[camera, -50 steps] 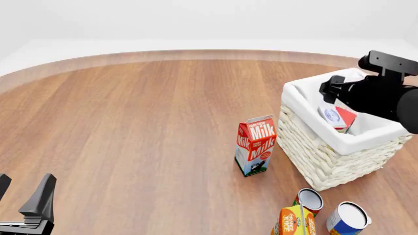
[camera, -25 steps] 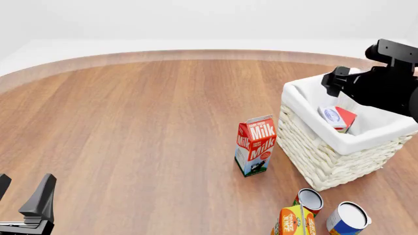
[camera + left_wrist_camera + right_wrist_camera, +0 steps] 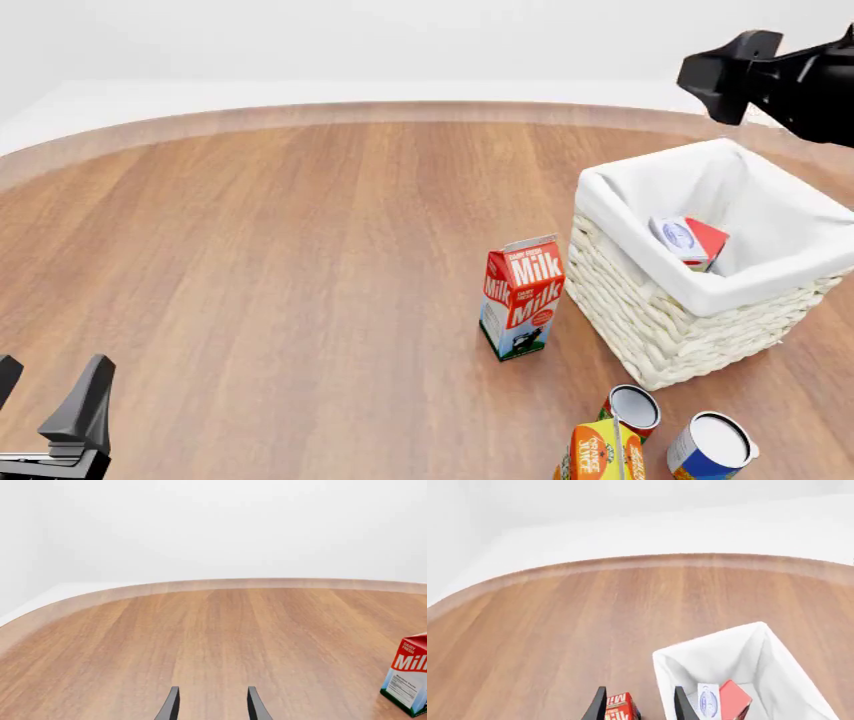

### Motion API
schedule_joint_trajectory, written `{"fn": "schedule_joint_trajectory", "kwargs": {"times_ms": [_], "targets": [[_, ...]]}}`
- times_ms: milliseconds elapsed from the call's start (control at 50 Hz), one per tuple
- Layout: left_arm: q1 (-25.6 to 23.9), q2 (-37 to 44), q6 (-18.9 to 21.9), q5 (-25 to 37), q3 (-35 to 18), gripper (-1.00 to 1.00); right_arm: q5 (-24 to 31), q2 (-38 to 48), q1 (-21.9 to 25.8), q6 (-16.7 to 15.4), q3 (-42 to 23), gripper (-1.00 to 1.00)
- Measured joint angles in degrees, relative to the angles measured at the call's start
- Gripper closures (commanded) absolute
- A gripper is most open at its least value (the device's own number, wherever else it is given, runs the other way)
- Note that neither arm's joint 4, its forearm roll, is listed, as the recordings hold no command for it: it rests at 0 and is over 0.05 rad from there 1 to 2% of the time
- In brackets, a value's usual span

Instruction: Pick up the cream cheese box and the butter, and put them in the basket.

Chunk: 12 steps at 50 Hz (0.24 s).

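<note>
Both items are home: the cream cheese box (image 3: pixel 677 236) and the butter (image 3: pixel 706 243) lie together inside the basket (image 3: pixel 641 290) at right, and the right gripper (image 3: pixel 714 75) has lifted clear to the upper right, fingers parted and empty, while the left gripper (image 3: pixel 47 400) idles open lower left.

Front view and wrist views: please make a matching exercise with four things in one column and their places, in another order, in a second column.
Things:
1. cream cheese box
2. milk carton
3. left hand
4. right hand

Places:
A. high above the table, beyond the basket
B. standing on the table beside the basket
C. inside the basket, next to the butter
D. low at the near left edge

Pairs: 1-C, 2-B, 3-D, 4-A
</note>
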Motion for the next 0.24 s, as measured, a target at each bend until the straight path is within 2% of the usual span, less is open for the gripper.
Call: {"fn": "schedule_joint_trajectory", "kwargs": {"times_ms": [240], "targets": [[0.0, 0.0, 0.0, 0.0, 0.0, -1.0, 2.08, -2.8, 8.46, -2.64, -5.18, -1.0]]}}
